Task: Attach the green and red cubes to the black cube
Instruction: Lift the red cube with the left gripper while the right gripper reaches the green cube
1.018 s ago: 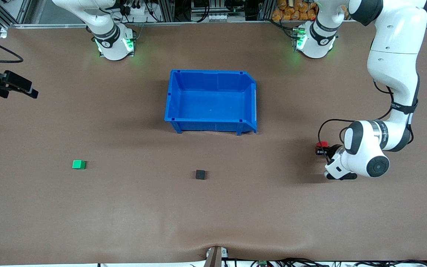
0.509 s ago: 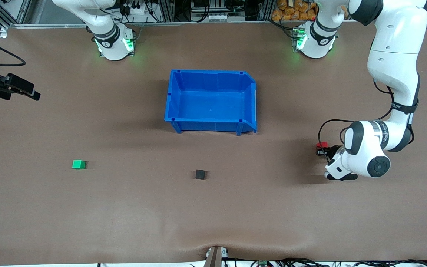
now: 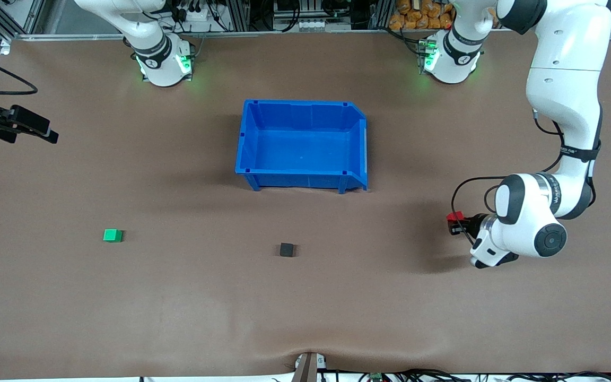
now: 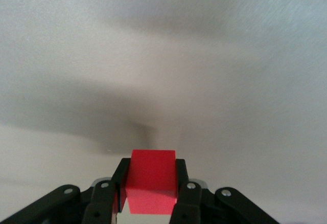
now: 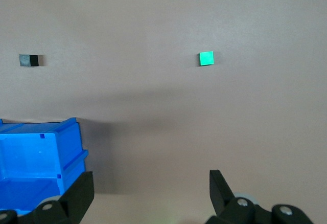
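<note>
My left gripper is shut on the red cube and holds it just above the table toward the left arm's end. In the left wrist view the red cube sits squarely between the left gripper's black fingers. The green cube lies on the table toward the right arm's end; it also shows in the right wrist view. The black cube lies near the middle, nearer the front camera than the bin, and shows in the right wrist view. My right gripper hangs open and empty, high at the right arm's end.
A blue bin stands open and empty mid-table, between the arm bases and the black cube; its corner shows in the right wrist view. The brown table surface spreads round the cubes.
My left gripper has moved with the red cube a little toward the front camera and toward the black cube. The right gripper has stayed still. The green and black cubes have not moved.
</note>
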You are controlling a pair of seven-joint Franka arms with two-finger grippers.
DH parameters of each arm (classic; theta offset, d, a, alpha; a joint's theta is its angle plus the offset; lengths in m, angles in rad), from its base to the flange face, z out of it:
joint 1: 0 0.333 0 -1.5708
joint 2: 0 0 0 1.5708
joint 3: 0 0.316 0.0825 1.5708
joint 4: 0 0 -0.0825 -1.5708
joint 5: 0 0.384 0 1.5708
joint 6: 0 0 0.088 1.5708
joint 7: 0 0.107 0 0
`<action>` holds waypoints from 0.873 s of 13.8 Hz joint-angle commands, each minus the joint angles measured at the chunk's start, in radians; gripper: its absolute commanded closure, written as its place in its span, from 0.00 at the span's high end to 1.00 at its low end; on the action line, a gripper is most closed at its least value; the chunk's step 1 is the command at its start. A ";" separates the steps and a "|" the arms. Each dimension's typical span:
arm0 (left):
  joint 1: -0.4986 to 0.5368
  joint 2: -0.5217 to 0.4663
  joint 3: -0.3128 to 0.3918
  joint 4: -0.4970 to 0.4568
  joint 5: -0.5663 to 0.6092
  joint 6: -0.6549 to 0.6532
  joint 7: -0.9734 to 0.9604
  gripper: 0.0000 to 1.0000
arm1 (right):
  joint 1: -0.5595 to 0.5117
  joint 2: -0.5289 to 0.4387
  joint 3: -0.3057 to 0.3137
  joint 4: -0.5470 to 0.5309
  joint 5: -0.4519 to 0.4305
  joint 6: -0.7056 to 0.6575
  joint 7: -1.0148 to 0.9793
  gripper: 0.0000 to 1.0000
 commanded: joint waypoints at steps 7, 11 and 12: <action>-0.030 0.021 0.006 0.129 -0.112 0.009 -0.189 0.00 | 0.049 0.066 0.000 0.006 0.005 0.031 0.005 1.00; -0.039 0.060 0.001 0.215 -0.126 0.032 -0.335 0.00 | -0.002 0.176 -0.006 0.009 -0.005 0.060 0.002 1.00; -0.045 0.068 -0.002 0.220 -0.159 0.044 -0.382 0.00 | -0.011 0.224 -0.008 0.009 -0.009 0.071 -0.007 1.00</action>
